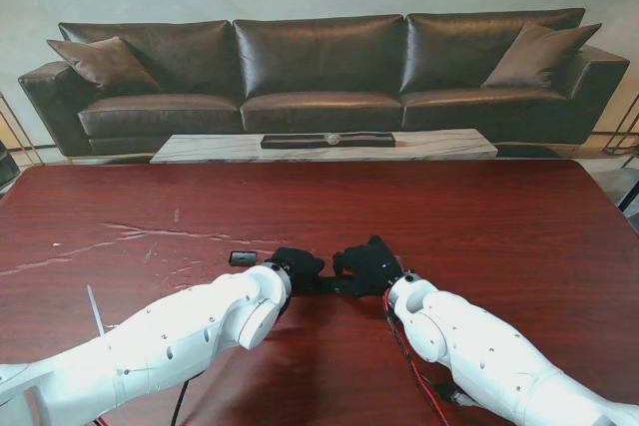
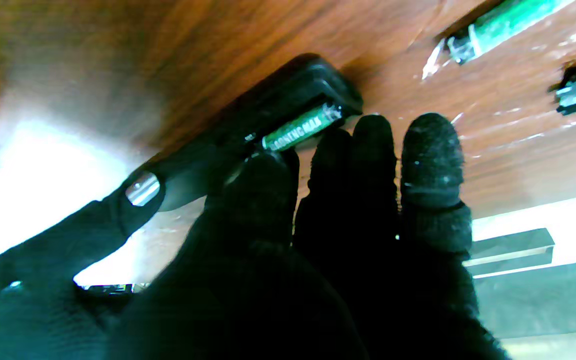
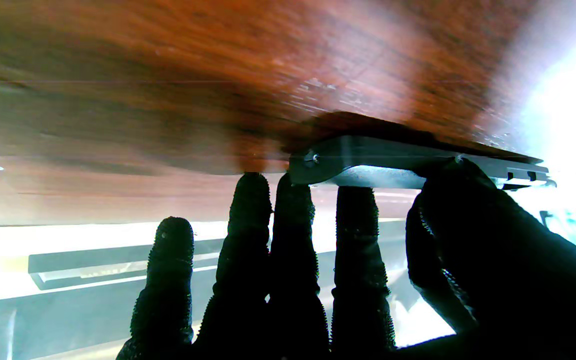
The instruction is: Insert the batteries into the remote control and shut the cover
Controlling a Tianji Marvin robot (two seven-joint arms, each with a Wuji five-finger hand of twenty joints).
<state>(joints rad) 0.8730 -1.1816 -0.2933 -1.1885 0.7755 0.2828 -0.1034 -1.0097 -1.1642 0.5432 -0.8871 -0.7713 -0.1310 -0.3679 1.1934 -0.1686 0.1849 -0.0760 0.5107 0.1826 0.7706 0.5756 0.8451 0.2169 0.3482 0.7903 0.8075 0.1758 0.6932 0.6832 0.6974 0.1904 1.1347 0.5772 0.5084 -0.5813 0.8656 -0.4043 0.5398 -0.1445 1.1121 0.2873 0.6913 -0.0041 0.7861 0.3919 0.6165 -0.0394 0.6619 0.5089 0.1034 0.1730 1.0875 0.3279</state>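
Currently your right hand (image 1: 367,264) pins the remote control (image 3: 398,162) flat on the table (image 1: 419,212), fingers closed over it, while your left hand (image 1: 296,268) presses a green battery (image 2: 302,128) into the open bay. Seat it level with light fingertip pressure; a second battery (image 2: 505,21) and the cover (image 1: 243,258) lie nearby.

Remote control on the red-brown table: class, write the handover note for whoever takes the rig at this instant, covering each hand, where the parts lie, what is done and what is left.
Left hand: fingers down on the battery end of the remote control, pressing a green battery into the open compartment.
Right hand: thumb and fingers clamped on the remote's other end, steadying it on the table.
A small dark piece, possibly the cover, lies to the left of the left hand. The left wrist view shows another green battery lying loose on the table.
Done: one battery in or nearly seated.
Left: seat the second battery, close the cover.
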